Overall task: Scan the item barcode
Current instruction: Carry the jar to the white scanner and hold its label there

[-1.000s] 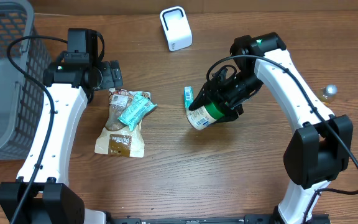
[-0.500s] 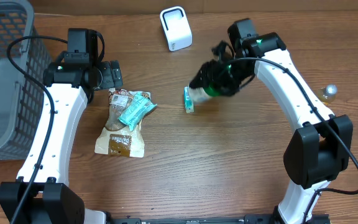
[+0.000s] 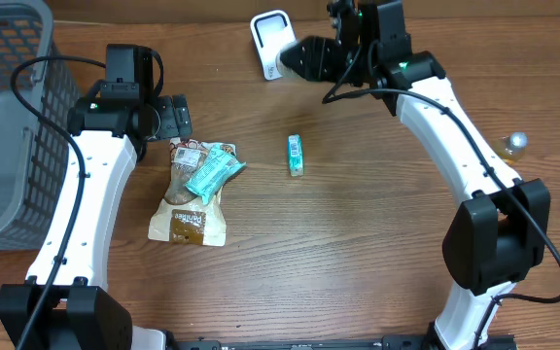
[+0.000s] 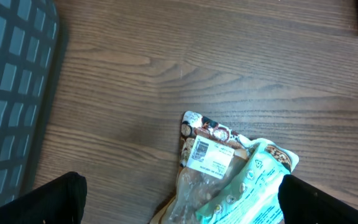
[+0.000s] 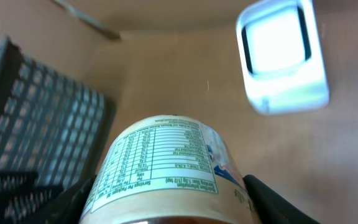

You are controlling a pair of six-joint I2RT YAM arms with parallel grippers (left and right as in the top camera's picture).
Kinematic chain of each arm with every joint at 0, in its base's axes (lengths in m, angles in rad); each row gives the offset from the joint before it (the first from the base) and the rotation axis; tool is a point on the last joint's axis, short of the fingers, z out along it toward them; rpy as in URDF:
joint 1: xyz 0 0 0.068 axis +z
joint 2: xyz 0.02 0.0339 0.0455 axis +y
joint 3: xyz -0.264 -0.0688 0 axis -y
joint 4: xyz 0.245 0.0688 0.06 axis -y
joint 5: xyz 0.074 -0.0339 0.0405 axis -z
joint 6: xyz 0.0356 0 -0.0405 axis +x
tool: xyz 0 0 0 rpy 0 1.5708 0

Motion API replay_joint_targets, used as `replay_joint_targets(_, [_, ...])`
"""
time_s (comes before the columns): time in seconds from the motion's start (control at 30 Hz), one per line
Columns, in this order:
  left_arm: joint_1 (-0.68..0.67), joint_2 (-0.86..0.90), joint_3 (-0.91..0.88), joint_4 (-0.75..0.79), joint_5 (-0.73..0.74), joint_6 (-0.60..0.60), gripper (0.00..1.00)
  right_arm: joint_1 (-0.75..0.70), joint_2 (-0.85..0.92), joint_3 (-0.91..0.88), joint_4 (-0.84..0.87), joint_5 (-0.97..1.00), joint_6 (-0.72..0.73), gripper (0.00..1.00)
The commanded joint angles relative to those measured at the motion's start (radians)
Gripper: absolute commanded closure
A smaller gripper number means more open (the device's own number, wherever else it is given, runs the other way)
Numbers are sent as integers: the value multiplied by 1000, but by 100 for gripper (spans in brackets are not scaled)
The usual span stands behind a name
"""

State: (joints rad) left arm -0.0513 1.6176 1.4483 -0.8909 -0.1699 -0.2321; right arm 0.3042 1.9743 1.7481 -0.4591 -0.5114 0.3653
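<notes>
So the right gripper (image 3: 327,55) is up in the air just to the right of the white scanner (image 3: 275,44), and it's got the bottle (image 5: 166,168) pinched between its two fingers (image 5: 267,200), one on each side of the body. From the right wrist view the bottle's nutrition label faces the camera, and the scanner sits past the bottle's far end, a bit off to the right, window side showing. They're close but not touching as far as I can see.

The left gripper (image 3: 175,117) hangs well to the left of the scanner and nearer the front of the table (image 3: 358,253), fingers spread wide with nothing in them. Right under it, a brown pouch (image 4: 207,155) with a white sticker and a teal packet (image 4: 253,180) lying across it.

A small green packet (image 3: 296,155) lies flat by itself, in front of the scanner. The grey basket (image 3: 8,117) is way off to the scanner's left, at the table edge.
</notes>
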Motion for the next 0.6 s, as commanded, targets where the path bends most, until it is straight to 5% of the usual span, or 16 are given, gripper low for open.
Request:
replay_joint_targets(0.0, [5,-8,7,2,-14,12,0,60,-13,20,101,138,-33,75])
replay_joint_targets(0.3, [5,-8,7,2,-13,12,1,173,91,20,362,545,-179,74])
replay_joint_targets(0.57, [4,-8,7,2,-13,12,0,165,254,20,641,563,-270,73])
